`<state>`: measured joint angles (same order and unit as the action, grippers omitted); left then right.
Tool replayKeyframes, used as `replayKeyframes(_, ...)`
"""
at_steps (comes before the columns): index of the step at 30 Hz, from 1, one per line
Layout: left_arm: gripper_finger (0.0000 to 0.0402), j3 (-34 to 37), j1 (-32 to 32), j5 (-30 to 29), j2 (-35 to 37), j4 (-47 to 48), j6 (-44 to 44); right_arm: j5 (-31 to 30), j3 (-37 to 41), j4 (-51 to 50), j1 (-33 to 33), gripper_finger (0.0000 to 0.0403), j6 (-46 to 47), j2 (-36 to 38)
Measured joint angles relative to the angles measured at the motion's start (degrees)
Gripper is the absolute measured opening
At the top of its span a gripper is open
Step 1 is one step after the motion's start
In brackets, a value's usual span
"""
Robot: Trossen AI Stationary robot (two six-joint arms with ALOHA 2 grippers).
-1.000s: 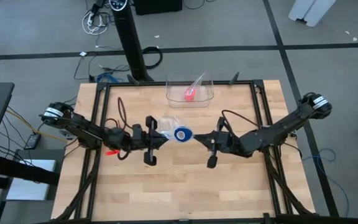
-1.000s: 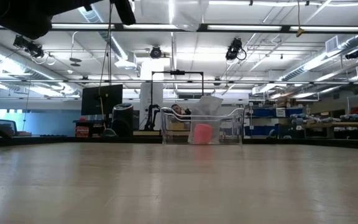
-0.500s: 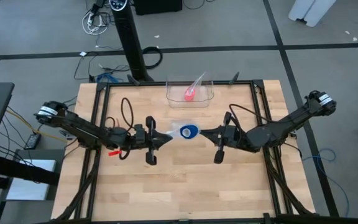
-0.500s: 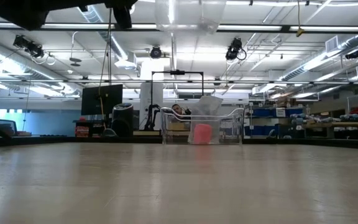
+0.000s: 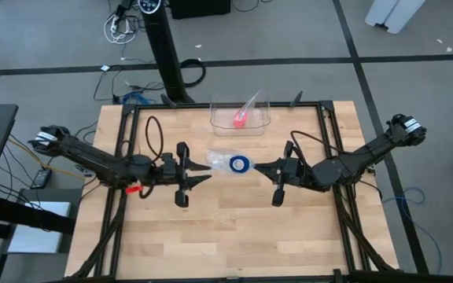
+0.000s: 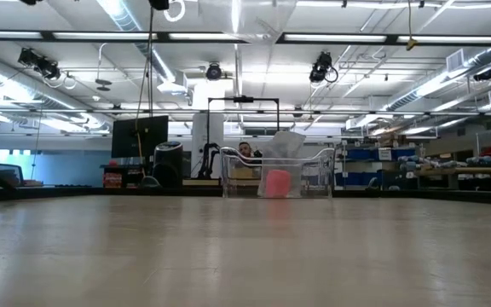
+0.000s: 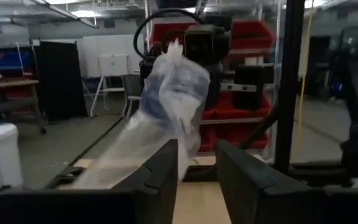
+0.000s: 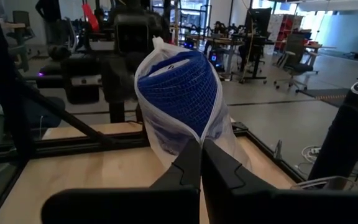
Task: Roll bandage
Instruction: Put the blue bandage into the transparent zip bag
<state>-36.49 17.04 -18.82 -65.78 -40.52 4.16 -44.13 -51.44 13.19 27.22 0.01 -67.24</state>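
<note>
The bandage (image 5: 240,163), a small blue roll, hangs above the middle of the worktop (image 5: 226,236) inside a clear bag (image 5: 220,159), between the two arms. It looks light, soft and squashy, and the bag film thin and slippery, so a pinch on a gathered edge of film seems the surest hold; squeezing the roll itself would likely deform it. The right gripper (image 8: 201,163) reaches in from the right, arm stretched high and nearly level, its jaws closed on the bag's edge just below the roll. The left gripper (image 7: 194,163) mirrors it from the left, arm extended level; its jaws stand apart with the bag's loose tail just beyond one fingertip, not clamped as far as can be seen.
</note>
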Motion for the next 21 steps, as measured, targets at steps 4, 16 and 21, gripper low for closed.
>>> replayKeyframes(4, 0.0130, -3.05, 0.00, -2.69, 2.51, 7.05, 4.04, 0.03, 0.00, -0.56, 0.00, 0.0000, 0.33, -0.02)
replayKeyframes(16, 0.0126, -9.20, -0.11, -2.16, 1.54, 16.68, 4.33, 0.48, 0.00, -0.74, 0.00, 0.0000, 0.60, -0.04)
replayKeyframes(21, 0.0086, -10.03, -0.11, -1.00, 1.53, 16.94, 4.20, 0.84, 0.00, -1.83, 0.02, 0.0000, 1.49, -0.04)
